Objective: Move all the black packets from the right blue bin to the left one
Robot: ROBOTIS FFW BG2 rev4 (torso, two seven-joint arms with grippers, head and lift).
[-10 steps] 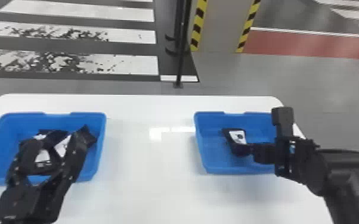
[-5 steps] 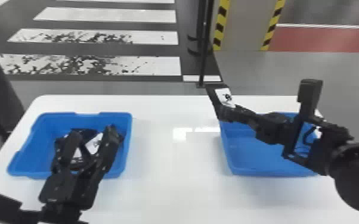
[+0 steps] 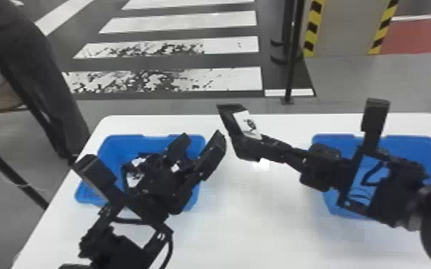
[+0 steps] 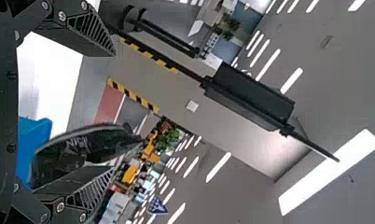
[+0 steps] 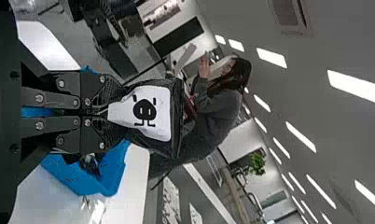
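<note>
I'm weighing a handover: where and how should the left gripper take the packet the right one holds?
Probably by the wide, flat end of the packet, from opposite the right gripper, one finger on the labelled face, one behind: the narrow end is pinched, the rest juts free.

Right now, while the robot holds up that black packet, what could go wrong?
The black packet might slip, because the right gripper pinches just one end.

If it slipped here, it might land on the white table, since it isn't over the left blue bin yet.

The arms might bump, because the open left gripper is over that bin, where the packet needs to go.
</note>
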